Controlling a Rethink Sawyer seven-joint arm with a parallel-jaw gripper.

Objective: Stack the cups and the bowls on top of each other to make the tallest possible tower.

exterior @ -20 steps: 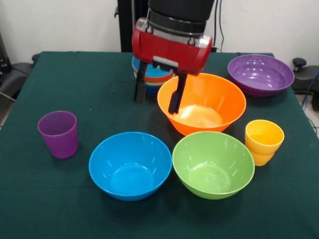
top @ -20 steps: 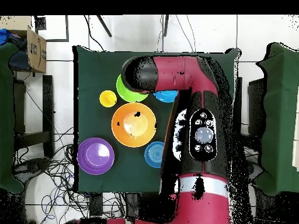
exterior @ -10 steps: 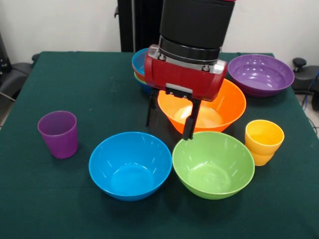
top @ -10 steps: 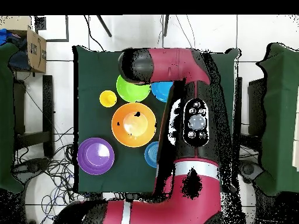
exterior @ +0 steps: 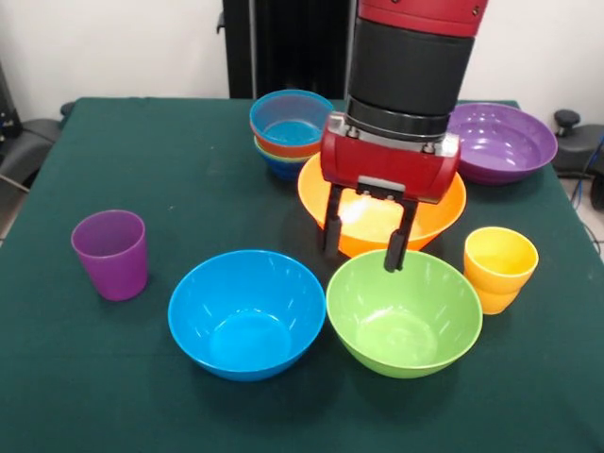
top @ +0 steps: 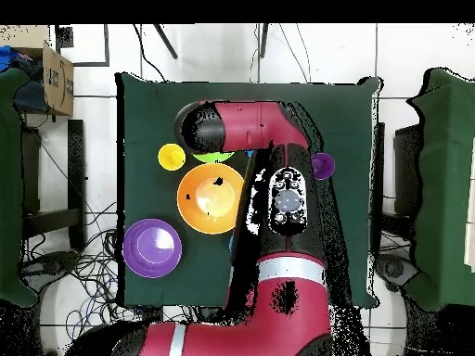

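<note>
Fingers spread, holding nothing; my gripper above green bowl's rim, orange bowl behind. Both bowls empty.

Bright, even light from above leaves glare inside the orange bowl and soft shadows on the tablecloth.

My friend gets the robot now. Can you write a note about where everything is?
Gripper: open, empty, over the far rim of the green bowl.
Orange bowl just behind it; blue bowl beside the green one; purple bowl at the far corner.
Small bowls are nested in a short pile at the back.
Purple cup and yellow cup stand alone.
Done: only that small pile.
Left: stack the four large bowls and both cups.
</note>
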